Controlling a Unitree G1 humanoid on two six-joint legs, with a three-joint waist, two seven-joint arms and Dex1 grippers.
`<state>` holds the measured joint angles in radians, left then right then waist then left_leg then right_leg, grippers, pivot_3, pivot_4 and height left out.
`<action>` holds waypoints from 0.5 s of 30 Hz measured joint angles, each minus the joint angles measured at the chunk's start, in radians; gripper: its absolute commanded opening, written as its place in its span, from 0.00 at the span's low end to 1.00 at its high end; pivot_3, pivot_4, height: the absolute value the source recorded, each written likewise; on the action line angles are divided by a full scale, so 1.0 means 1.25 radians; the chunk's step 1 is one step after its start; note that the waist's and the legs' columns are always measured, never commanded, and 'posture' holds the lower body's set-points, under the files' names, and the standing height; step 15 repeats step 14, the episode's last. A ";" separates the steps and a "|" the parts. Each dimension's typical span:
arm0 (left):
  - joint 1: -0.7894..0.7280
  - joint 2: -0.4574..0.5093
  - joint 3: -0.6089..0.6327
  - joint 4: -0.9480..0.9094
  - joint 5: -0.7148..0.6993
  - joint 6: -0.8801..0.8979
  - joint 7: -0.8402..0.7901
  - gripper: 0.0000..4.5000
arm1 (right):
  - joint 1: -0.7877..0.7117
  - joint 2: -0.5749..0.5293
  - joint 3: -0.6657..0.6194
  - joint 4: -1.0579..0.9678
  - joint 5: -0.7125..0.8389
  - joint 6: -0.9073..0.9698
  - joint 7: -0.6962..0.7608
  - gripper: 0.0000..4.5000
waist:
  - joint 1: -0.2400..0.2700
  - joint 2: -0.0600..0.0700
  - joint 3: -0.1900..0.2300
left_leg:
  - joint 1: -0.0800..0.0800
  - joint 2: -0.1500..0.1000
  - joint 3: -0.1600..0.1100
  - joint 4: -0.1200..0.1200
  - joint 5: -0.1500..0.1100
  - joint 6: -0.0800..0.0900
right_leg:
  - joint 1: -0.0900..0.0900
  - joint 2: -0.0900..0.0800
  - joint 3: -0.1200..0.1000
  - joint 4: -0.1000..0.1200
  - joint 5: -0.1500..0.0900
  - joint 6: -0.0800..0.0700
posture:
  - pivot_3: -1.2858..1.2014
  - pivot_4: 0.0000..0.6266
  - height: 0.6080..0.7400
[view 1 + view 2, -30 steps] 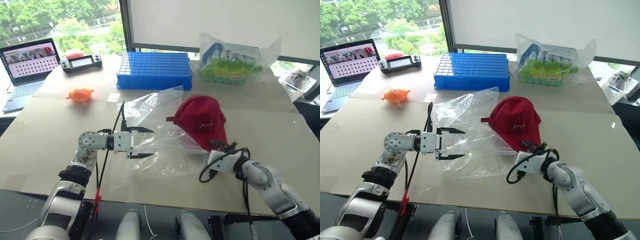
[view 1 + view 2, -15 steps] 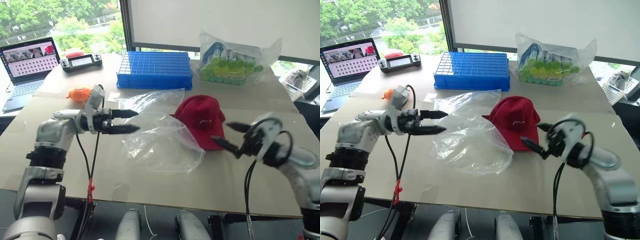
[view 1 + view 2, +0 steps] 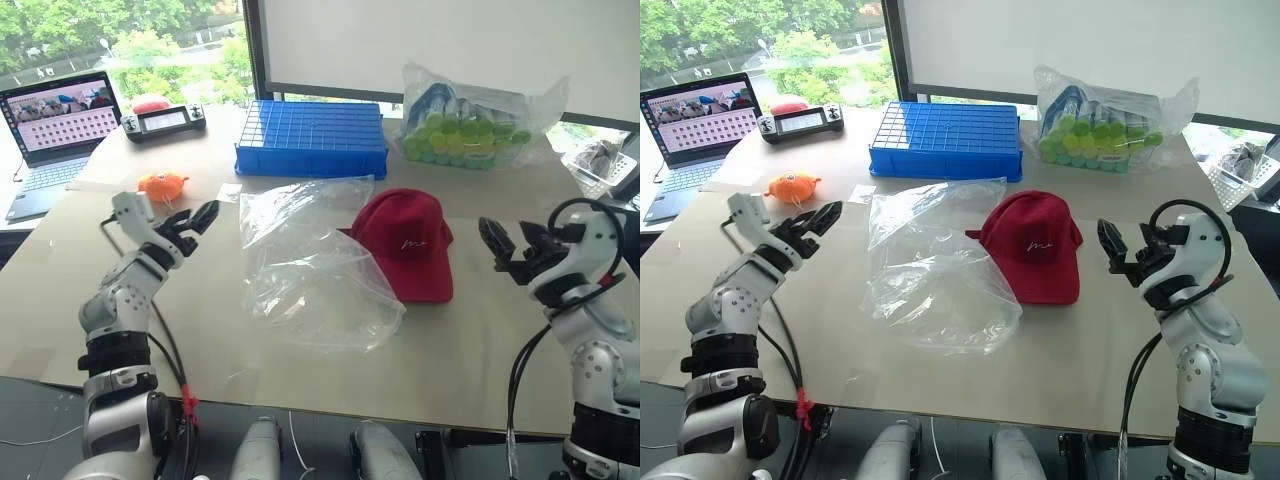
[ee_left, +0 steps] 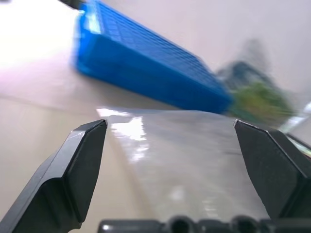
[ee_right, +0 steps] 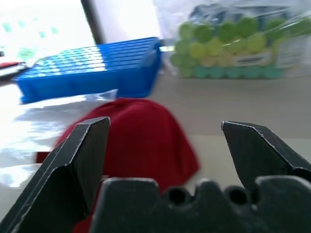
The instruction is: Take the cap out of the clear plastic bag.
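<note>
The cap point(image 3: 409, 243) lies on the bench mid-surface, outside the clear plastic bag point(image 3: 305, 265) and touching its right edge; extraction appears complete; left gripper point(image 3: 196, 219) and right gripper point(image 3: 511, 251) hang spread and empty near opposite side edges, clear of both.

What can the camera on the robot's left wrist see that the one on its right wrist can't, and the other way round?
Left wrist view: the open left gripper, looking across the large crinkly clear plastic bag.

Right wrist view: the open right gripper and, past it, the dark red fabric baseball cap lying on the table.

Both: the blue plastic gridded crate and the bulging clear bag of green items.
</note>
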<state>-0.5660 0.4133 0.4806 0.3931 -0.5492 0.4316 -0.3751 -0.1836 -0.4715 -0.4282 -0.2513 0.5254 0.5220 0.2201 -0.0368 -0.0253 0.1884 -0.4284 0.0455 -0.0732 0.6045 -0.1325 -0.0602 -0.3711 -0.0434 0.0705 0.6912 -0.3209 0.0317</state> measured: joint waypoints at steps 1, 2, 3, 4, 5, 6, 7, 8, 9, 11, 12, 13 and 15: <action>0.014 0.000 0.015 0.006 0.019 -0.034 0.038 1.00 | 0.015 0.013 0.002 0.018 -0.020 -0.016 -0.008 0.99 | 0.000 0.000 0.000 | -0.001 0.000 0.000 0.000 0.000 0.000 | 0.000 0.000 0.000 0.000 0.000 0.000 | 0.52 0.24 0.92; 0.022 0.000 0.019 0.008 0.031 -0.053 0.053 1.00 | 0.022 0.018 0.002 0.026 -0.027 -0.021 -0.009 0.99 | 0.000 0.000 0.000 | -0.001 0.000 0.000 0.000 0.000 0.000 | 0.000 0.000 0.000 -0.001 0.000 0.000 | 0.52 0.24 0.92; 0.037 -0.002 0.026 0.012 0.046 -0.087 0.081 1.00 | 0.034 0.029 0.002 0.042 -0.035 -0.034 -0.012 0.99 | 0.000 0.000 0.000 | -0.001 -0.001 0.000 0.000 0.000 0.000 | 0.000 0.000 0.000 -0.001 0.000 0.000 | 0.52 0.24 0.92; 0.049 -0.005 0.035 0.015 0.057 -0.112 0.102 1.00 | 0.040 0.035 0.002 0.058 -0.043 -0.046 -0.013 0.99 | 0.000 0.000 0.000 | -0.001 0.000 0.000 0.000 0.000 0.000 | 0.000 0.000 0.000 -0.001 0.000 0.000 | 0.52 0.24 0.92; 0.057 -0.011 0.047 0.024 0.063 -0.135 0.125 1.00 | 0.044 0.043 -0.003 0.076 -0.051 -0.061 -0.016 0.99 | 0.000 0.000 0.000 | -0.001 -0.001 0.000 0.000 0.000 0.000 | 0.000 0.000 0.000 -0.001 0.000 0.000 | 0.52 0.24 0.92; 0.064 -0.011 0.050 0.037 0.075 -0.154 0.145 1.00 | 0.048 0.048 -0.011 0.090 -0.056 -0.071 -0.019 0.99 | 0.000 0.000 0.000 | -0.001 0.000 0.000 0.000 0.000 0.000 | 0.000 0.000 0.000 -0.001 0.000 0.000 | 0.52 0.24 0.92; 0.070 -0.011 0.053 0.048 0.084 -0.169 0.160 1.00 | 0.049 0.053 -0.018 0.099 -0.055 -0.078 -0.020 0.99 | 0.000 0.000 0.000 | 0.000 0.000 0.000 0.000 0.000 0.000 | 0.000 0.000 0.000 -0.001 0.000 0.000 | 0.52 0.24 0.92; 0.074 -0.010 0.055 0.056 0.091 -0.175 0.168 1.00 | 0.049 0.061 -0.027 0.102 -0.052 -0.079 -0.020 0.99 | 0.000 0.000 0.000 | 0.000 0.000 0.000 0.000 0.000 0.000 | 0.000 0.000 0.000 -0.001 0.000 0.000 | 0.52 0.24 0.92; 0.075 -0.010 0.054 0.066 0.096 -0.183 0.168 1.00 | 0.050 0.068 -0.033 0.104 -0.045 -0.079 -0.019 0.99 | 0.000 0.000 0.000 | 0.000 0.000 0.000 0.000 0.000 0.000 | 0.000 0.000 0.000 -0.001 0.000 0.000 | 0.52 0.24 0.92; 0.075 -0.010 0.049 0.073 0.097 -0.191 0.164 1.00 | 0.057 0.070 -0.028 0.105 -0.043 -0.080 -0.012 0.99 | 0.000 0.000 0.000 | 0.000 -0.001 0.000 0.000 0.000 0.000 | 0.000 0.000 0.000 -0.001 0.000 0.000 | 0.52 0.24 0.92; 0.075 -0.010 0.048 0.075 0.097 -0.194 0.160 1.00 | 0.066 0.069 -0.021 0.105 -0.051 -0.080 -0.007 0.99 | 0.000 0.000 0.000 | 0.000 0.000 0.000 0.000 0.000 0.000 | 0.000 0.000 0.000 -0.002 0.000 0.000 | 0.52 0.24 0.92; 0.075 -0.010 0.046 0.077 0.097 -0.196 0.157 1.00 | 0.072 0.069 -0.015 0.105 -0.057 -0.080 -0.004 0.99 | -0.001 0.000 0.000 | 0.000 0.000 0.000 -0.001 0.000 0.000 | 0.000 0.000 0.000 -0.002 0.000 0.000 | 0.52 0.24 0.92; 0.074 -0.010 0.042 0.081 0.097 -0.199 0.154 1.00 | 0.075 0.070 -0.013 0.105 -0.056 -0.080 -0.002 0.99 | -0.001 0.000 0.000 | 0.000 0.000 0.000 -0.001 0.000 0.000 | 0.000 0.000 0.000 -0.002 0.000 0.000 | 0.52 0.24 0.92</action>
